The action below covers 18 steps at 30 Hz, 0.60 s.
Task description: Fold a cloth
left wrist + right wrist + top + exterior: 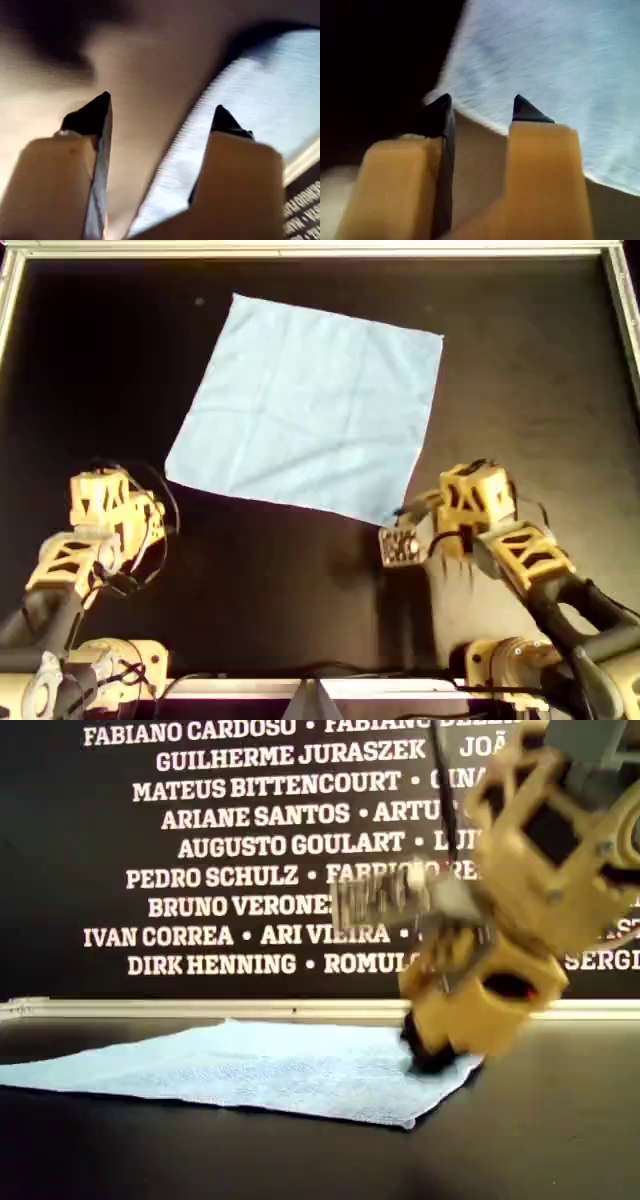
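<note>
The light blue cloth lies spread flat on the black table as a tilted square; it also shows as a low sheet in the exterior view. My right gripper stands open at the cloth's near corner; in its own view the cloth begins just past the black fingertips. My left gripper is open just off the cloth's left corner in the overhead view; its wrist view shows the cloth's edge beside one finger. A tan gripper touches a cloth corner in the exterior view.
A metal frame borders the black table. A dark wall with white names stands behind the table in the exterior view. Both arm bases sit at the overhead view's bottom edge.
</note>
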### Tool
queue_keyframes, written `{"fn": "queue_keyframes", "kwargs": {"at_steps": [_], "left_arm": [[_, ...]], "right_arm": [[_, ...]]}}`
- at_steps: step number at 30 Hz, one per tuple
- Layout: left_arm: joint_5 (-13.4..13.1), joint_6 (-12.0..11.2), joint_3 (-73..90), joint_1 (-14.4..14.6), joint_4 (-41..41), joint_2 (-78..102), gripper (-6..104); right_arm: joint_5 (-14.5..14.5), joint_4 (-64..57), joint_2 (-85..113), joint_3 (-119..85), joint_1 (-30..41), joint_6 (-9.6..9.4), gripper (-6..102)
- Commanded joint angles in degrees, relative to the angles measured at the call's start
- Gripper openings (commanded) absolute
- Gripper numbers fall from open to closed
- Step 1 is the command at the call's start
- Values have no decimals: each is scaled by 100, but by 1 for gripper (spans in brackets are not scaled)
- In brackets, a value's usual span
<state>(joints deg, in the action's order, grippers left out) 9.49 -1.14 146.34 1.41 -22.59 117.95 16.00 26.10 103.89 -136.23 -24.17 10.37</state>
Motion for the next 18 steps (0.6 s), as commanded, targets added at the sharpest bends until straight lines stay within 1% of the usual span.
{"fn": "queue_keyframes", "kwargs": {"at_steps": [1,3,4,5,7,9,10,12,13,16,18], "left_arm": [[26,44,-299,114,44,-26,71],[26,79,-299,114,44,-62,71],[18,158,-299,123,44,-62,71],[18,281,-290,123,44,-70,71],[-44,598,-246,123,44,-70,71],[-44,879,-202,114,44,-70,71],[-44,993,-202,114,53,-79,71],[-18,1134,-211,114,62,-79,71],[9,1178,-237,114,70,-79,71],[18,1204,-281,114,158,-79,72],[18,1204,-290,114,167,-79,75]], "right_arm": [[-325,431,44,554,-272,-220,49],[-378,721,18,703,-396,-246,49],[-387,844,0,747,-431,-264,49],[-387,923,-53,773,-448,-343,49],[-387,984,-176,809,-475,-615,49],[-396,993,-264,817,-457,-949,49],[-396,993,-316,817,-439,-1099,49],[-396,984,-448,870,-422,-1274,51],[-396,984,-475,923,-422,-1318,53],[-396,984,-536,1072,-413,-1318,58],[-396,976,-606,1160,-431,-1327,60]]}}
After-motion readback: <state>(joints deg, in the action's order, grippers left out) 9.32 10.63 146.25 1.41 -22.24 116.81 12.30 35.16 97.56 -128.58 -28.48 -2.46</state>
